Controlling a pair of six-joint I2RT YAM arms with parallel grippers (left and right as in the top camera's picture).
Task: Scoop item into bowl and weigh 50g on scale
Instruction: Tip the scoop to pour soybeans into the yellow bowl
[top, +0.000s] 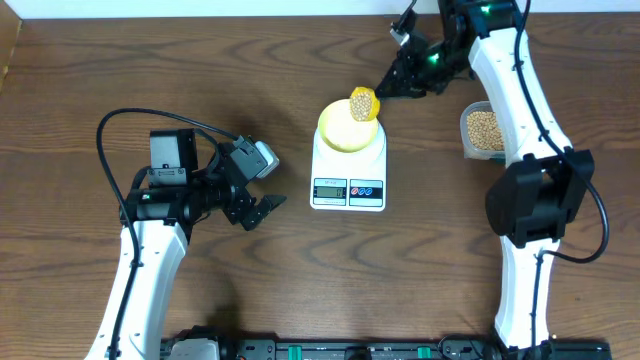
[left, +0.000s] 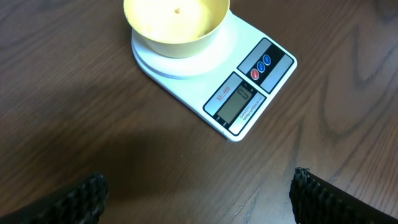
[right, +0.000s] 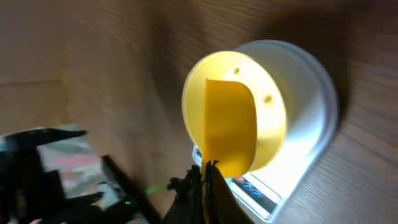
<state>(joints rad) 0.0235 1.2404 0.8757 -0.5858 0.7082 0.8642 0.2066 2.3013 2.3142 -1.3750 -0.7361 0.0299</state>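
Note:
The pale-yellow bowl (top: 347, 130) stands on the white scale (top: 348, 182); both also show in the left wrist view, bowl (left: 176, 25), scale (left: 249, 99). My right gripper (top: 400, 78) is shut on the handle of a bright yellow scoop (top: 363, 104), held over the bowl with tan grains (top: 362, 101) in it. In the right wrist view the scoop (right: 230, 127) covers the bowl (right: 273, 106), where two or three grains lie. My left gripper (top: 262, 207) is open and empty, left of the scale.
A clear plastic tub (top: 483, 131) with many tan grains stands right of the scale, partly behind my right arm. A cable loops over the table at the left.

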